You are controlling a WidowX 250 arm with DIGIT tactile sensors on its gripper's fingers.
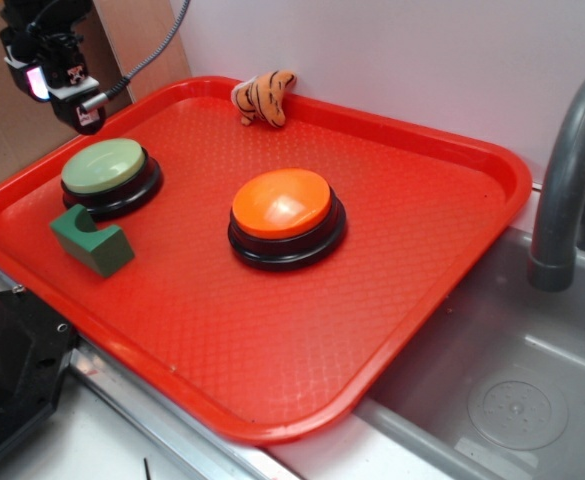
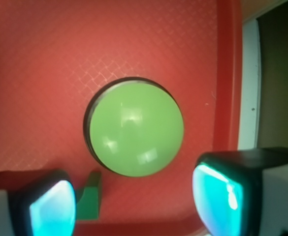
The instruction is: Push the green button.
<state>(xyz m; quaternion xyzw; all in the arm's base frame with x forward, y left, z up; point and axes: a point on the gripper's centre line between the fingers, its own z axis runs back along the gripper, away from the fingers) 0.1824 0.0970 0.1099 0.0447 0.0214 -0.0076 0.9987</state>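
Observation:
The green button [image 1: 104,166] is a pale sage-green dome on a black round base, at the left of the red tray [image 1: 372,330]. In the wrist view it [image 2: 135,129] fills the middle, seen from above. My gripper [image 1: 60,75] hangs in the air above and behind the button, at the tray's far left corner. Its jaws stand wide apart with nothing between them; the gripper [image 2: 134,206] shows as two fingers with cyan pads [image 2: 216,197] at the bottom of the wrist view, well above the tray.
An orange domed button [image 1: 283,205] sits mid-tray. A small dark green notched block [image 1: 92,240] lies just in front of the green button, also in the wrist view [image 2: 89,199]. A toy tiger [image 1: 263,98] lies at the tray's back rim. A grey sink [image 1: 502,390] and faucet [image 1: 567,170] are at the right.

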